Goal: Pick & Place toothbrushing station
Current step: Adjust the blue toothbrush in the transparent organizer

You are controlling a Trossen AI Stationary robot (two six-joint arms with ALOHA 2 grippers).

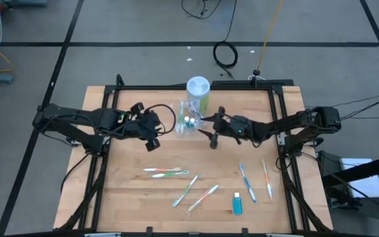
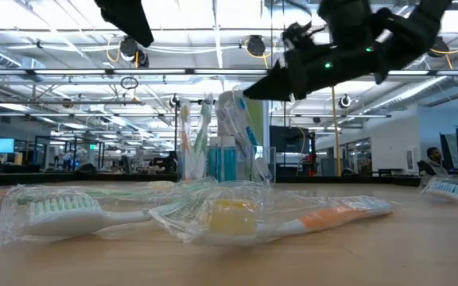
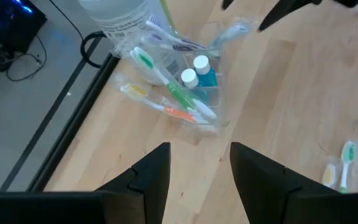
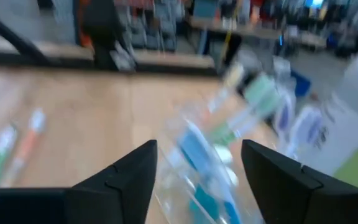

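Grey floor is surrounding a wooden table (image 1: 124, 197) framed by black rails, and the low view is looking across it into a bright open hall with ceiling lights and screens. Both dark arms are reaching inward from the table's side edges toward its far middle. The left gripper (image 1: 151, 128) is hovering just beside the clear plastic cup (image 1: 187, 120), its fingers (image 3: 151, 171) standing parted and holding nothing. The right gripper (image 1: 210, 130) is hanging above the table just on the cup's other side, its fingers (image 4: 129, 171) also spread apart and empty. A white and green container (image 1: 198, 92) is standing near the far edge, just behind the cup; printed lines are showing on its label but cannot be read. The cup is holding several upright toothbrushes (image 3: 166, 84) and two blue tubes (image 3: 199, 71) with white caps. Wrapped loose toothbrushes (image 1: 162, 172) are lying scattered toward the near edge, with two more toothbrushes (image 1: 255, 179) lying nearer the right edge. One small blue tube (image 1: 237, 203) is lying close to the near edge.
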